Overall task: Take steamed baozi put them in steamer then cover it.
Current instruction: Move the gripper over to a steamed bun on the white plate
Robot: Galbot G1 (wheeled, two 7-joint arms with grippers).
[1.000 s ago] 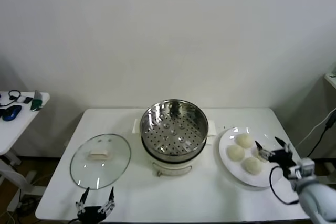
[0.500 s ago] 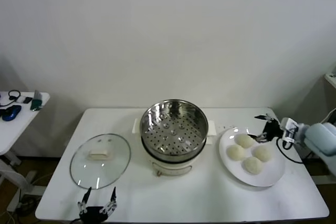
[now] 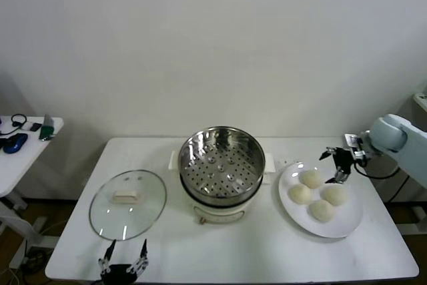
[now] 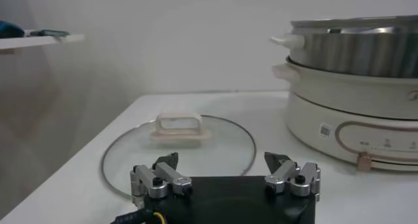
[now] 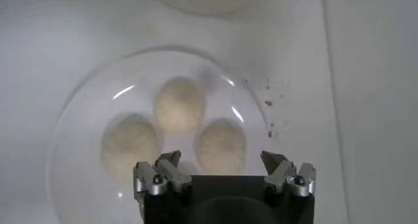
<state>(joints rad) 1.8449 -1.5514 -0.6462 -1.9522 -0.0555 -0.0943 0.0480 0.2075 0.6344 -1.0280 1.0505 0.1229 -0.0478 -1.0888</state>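
Plain white wall behind white rectangular table (image 3: 267,251) | four off-white round dough buns (image 3: 311,179) on flat white plate (image 3: 347,221), right of shiny stainless-steel steamer pot (image 3: 221,165) | clear glass lid (image 3: 127,203) flat on table, left | right gripper (image 3: 335,164) above plate's far edge, fingers apart, empty | left gripper (image 3: 123,263) at near edge, fingers apart.

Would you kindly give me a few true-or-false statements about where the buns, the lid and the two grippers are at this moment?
1. All four steamed baozi lie on the white plate. True.
2. The cover sits on the steamer. False: it lies on the table beside it.
3. The right gripper holds a bun. False: it is open and empty, above the plate.
4. The left gripper is open near the cover. True.
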